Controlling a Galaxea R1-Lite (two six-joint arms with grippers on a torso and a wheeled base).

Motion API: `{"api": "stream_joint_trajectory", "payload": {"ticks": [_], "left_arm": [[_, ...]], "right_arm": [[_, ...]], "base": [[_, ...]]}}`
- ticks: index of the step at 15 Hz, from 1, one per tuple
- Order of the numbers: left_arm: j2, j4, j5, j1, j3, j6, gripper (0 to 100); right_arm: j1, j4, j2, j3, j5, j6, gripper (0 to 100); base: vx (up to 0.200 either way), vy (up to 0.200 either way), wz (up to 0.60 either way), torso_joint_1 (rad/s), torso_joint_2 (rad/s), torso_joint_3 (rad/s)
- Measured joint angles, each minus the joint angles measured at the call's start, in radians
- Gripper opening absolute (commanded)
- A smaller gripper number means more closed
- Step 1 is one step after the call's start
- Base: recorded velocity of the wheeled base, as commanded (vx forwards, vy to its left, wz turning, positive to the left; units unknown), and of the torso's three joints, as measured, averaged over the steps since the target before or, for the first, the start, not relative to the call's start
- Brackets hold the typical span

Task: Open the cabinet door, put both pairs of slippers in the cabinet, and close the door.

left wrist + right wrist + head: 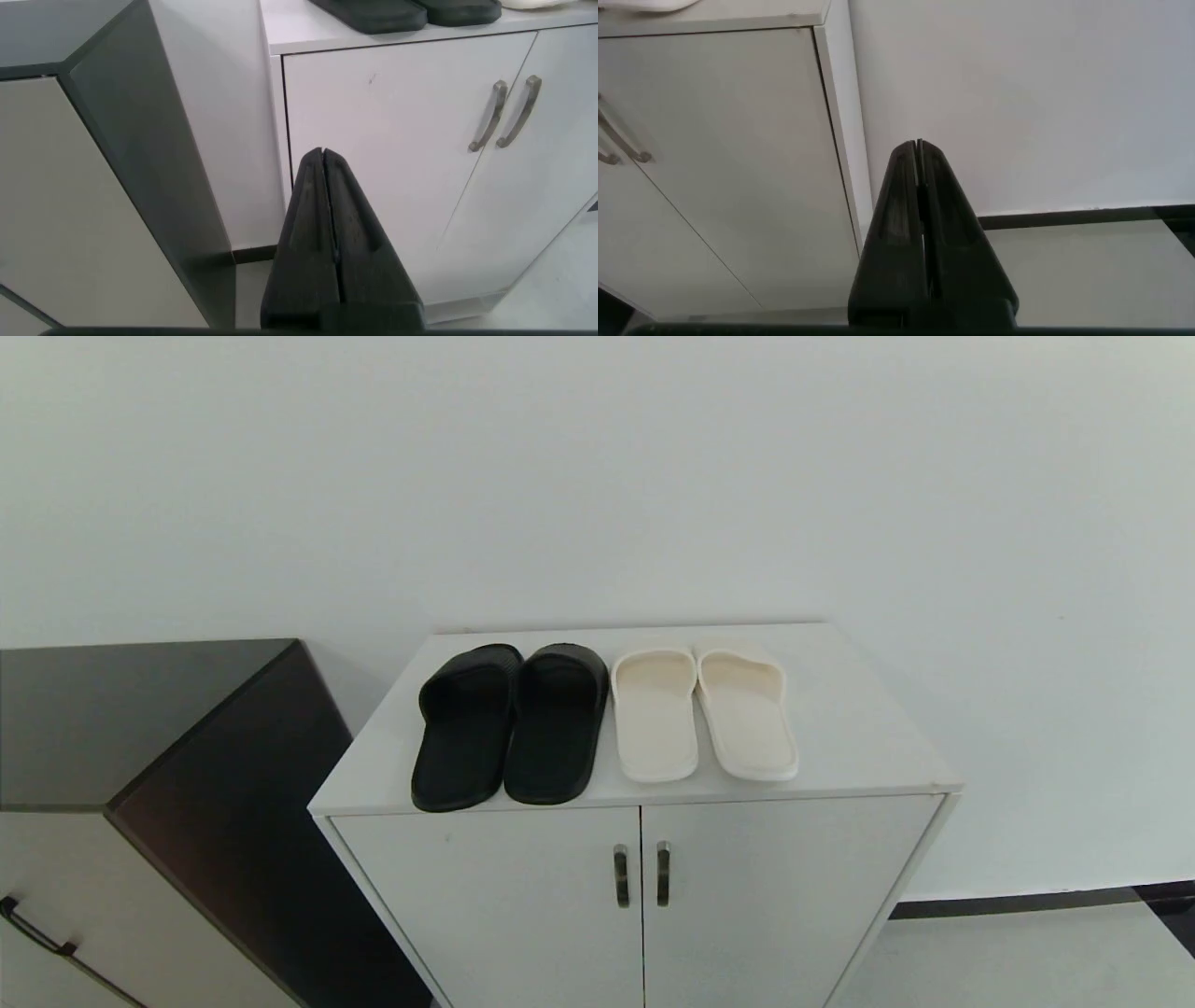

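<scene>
Left hand (323,168) and right hand (919,159), pinched shut and empty, hang below the cabinet (504,905) top; my head camera adds black slippers (509,723) and cream slippers (705,709) above them.

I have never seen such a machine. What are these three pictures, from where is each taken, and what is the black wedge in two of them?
This is a robot with two arms and three cameras. The wide picture comes from its head, looking down at a white cabinet with both doors shut. On top lie black slippers and cream slippers, side by side. The other two pictures come from cameras on the wrists. The black wedge is that arm's own gripper: the left gripper and the right gripper, both shut, holding nothing. A dark cabinet stands to the left.
</scene>
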Motion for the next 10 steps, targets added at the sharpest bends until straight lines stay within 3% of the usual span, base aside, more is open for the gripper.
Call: {"api": "stream_joint_trajectory", "payload": {"ticks": [10], "left_arm": [[0.000, 0.000, 0.000, 0.000, 0.000, 0.006, 0]], "right_arm": [[0.000, 0.000, 0.000, 0.000, 0.001, -0.007, 0]], "base": [[0.000, 0.000, 0.00, 0.000, 0.00, 0.000]]}}
